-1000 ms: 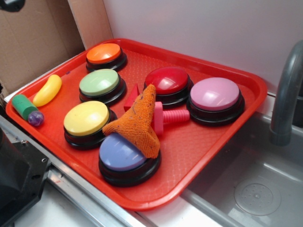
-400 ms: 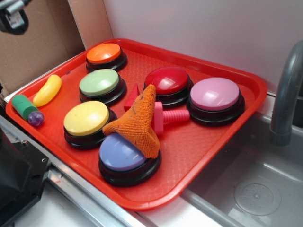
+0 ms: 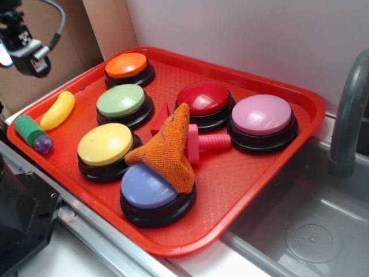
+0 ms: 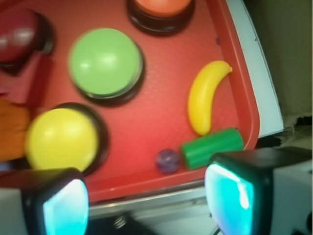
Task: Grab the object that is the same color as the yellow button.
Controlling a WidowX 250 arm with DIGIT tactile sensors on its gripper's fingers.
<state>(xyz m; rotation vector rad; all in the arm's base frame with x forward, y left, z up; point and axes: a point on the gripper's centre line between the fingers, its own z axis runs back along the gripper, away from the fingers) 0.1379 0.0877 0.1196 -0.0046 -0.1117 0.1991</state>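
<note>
Gripper (image 4: 146,205) is up over the tray's (image 3: 242,231) left corner w/ fingers spread wide — holding nothing. Yellow banana (image 3: 57,109) lies along the tray's left edge, just beside the green cylinder (image 3: 29,129) — yellow button (image 3: 105,144) sits near the front edge.

We see a black end effector (image 4: 146,198) with two blocky fingers (image 4: 56,200) faced in glowing cyan pads, a grey cable trailing above.
</note>
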